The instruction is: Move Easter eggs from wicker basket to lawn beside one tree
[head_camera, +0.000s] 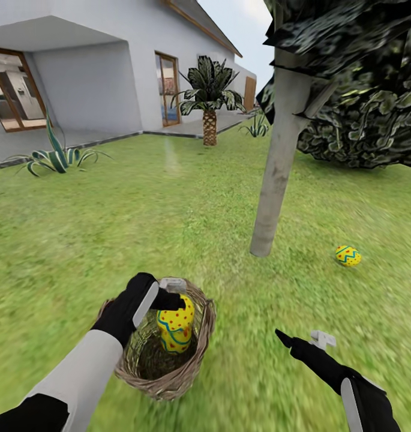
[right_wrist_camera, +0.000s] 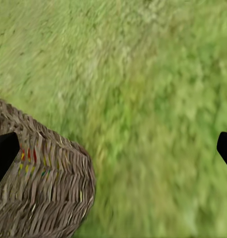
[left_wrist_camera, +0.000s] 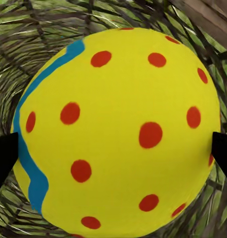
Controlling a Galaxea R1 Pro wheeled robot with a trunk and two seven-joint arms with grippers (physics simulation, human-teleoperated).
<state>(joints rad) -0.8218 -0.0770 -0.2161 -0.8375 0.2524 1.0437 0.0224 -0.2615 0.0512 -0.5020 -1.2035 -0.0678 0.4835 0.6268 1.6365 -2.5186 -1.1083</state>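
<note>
Green lawn runs back to a white house, with one grey-trunked tree, one palm and two spiky plants by the patio.

Three eggs can be counted. One, yellow with blue zigzags, lies on the grass near the trunk's foot, on its right and apart from it. Another, yellow with red dots and a blue band, is held by the left claw inside the one wicker basket. The third lies beneath it in the basket.

Left claw reaches over the basket's far rim onto the dotted egg's top; in the left wrist view the egg sits between the two black fingertips, which press its sides.

Right claw hangs over bare grass right of the basket, fingers spread wide, gripping nothing; its wrist view catches the basket's outer wall.
</note>
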